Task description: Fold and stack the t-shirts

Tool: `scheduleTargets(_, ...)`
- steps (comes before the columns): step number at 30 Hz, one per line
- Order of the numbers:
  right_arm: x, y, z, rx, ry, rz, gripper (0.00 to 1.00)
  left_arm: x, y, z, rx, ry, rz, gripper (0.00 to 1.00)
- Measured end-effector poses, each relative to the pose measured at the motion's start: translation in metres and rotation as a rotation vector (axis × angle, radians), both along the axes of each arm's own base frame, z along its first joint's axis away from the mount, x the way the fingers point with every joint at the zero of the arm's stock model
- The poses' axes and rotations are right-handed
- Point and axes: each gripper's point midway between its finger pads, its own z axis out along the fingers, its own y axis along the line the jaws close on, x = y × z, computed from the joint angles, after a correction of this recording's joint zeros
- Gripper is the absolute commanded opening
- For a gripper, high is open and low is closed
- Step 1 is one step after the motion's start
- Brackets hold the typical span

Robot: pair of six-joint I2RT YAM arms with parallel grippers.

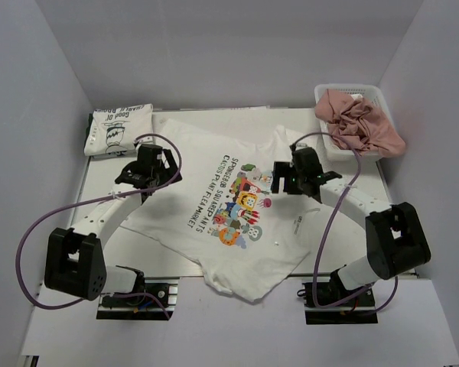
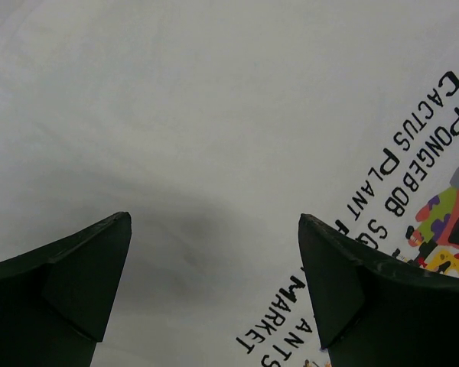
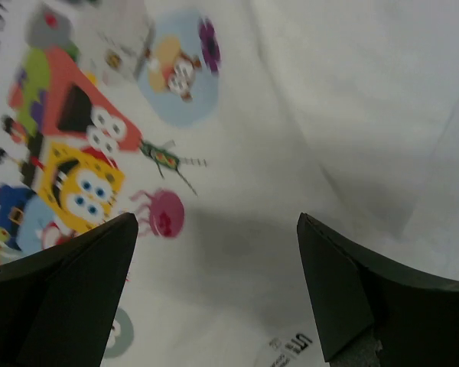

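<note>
A white t-shirt with a colourful cartoon print and dark lettering [image 1: 237, 202] lies spread flat across the middle of the table. It fills the left wrist view [image 2: 214, 130] and the right wrist view [image 3: 306, 99]. A second white t-shirt with a black line-drawing [image 1: 121, 130] lies folded at the back left. My left gripper [image 1: 162, 170] is open and empty, hovering over the spread shirt's left side beside the lettering. My right gripper [image 1: 281, 180] is open and empty over the shirt's right side next to the print.
A white basket [image 1: 333, 93] at the back right holds crumpled pink cloth [image 1: 361, 126]. One sleeve of the spread shirt hangs over the table's near edge [image 1: 245, 287] between the arm bases. White walls close in the table on both sides and at the back.
</note>
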Motion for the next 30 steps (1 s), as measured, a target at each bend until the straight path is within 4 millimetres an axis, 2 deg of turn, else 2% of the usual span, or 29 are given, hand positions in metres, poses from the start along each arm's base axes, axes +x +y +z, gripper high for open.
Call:
scheduleTargets(2,-0.024,-0.004,-0.030,-0.004,0.090,-0.011,0.90,-0.005,-0.001,-0.003,-0.008,0.007,-0.005,1.00)
scheduleTargets(5,-0.042,-0.009,-0.053,-0.009,0.166,-0.038,0.90,-0.007,-0.002,0.002,-0.025,-0.010,-0.007,1.00)
scheduleTargets(7,-0.038,-0.011,-0.059,-0.019,0.181,-0.064,0.90,-0.006,-0.003,0.007,-0.031,-0.025,-0.007,1.00)
scheduleTargets(10,-0.020,-0.012,-0.067,-0.046,0.191,-0.104,0.90,-0.004,-0.003,0.010,-0.038,-0.040,-0.007,1.00)
scheduleTargets(14,0.020,-0.013,-0.070,-0.073,0.190,-0.161,0.90,-0.004,-0.004,0.009,-0.038,-0.038,-0.007,1.00)
scheduleTargets(19,0.102,-0.022,-0.068,-0.079,0.140,-0.211,0.90,-0.004,-0.004,0.006,-0.038,-0.027,-0.005,1.00)
scheduleTargets(24,0.172,-0.031,-0.062,-0.096,0.068,-0.174,0.90,-0.005,-0.003,0.002,-0.044,-0.014,0.005,1.00)
scheduleTargets(27,0.200,-0.032,-0.048,-0.117,0.014,-0.108,0.90,-0.006,-0.005,0.002,-0.054,-0.010,0.010,1.00)
scheduleTargets(30,0.212,-0.018,-0.018,-0.113,-0.054,-0.011,0.90,-0.009,-0.006,-0.003,-0.065,-0.002,0.014,1.00)
